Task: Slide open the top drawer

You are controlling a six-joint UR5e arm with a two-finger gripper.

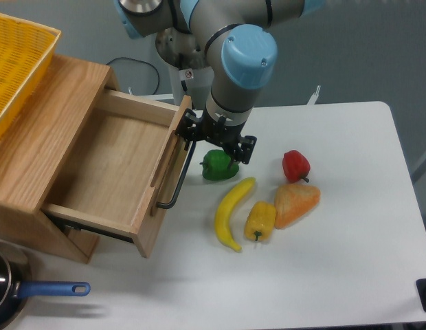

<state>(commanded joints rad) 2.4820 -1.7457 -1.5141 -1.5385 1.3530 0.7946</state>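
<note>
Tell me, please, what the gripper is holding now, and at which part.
The gripper sits at the upper end of the long black metal bar handle of the light-oak top drawer; its fingers are open and hold nothing.

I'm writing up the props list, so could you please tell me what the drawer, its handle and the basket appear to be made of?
The drawer looks like light oak with a matte finish, since the grain shows. Its handle seems to be black metal bar, thin and smooth. The basket looks like yellow mesh, probably plastic, though coated wire is possible.

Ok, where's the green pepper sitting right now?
The green pepper lies on the white table near the centre of the camera view, just right of the top drawer, partly under the gripper, with the banana just below it.
</note>
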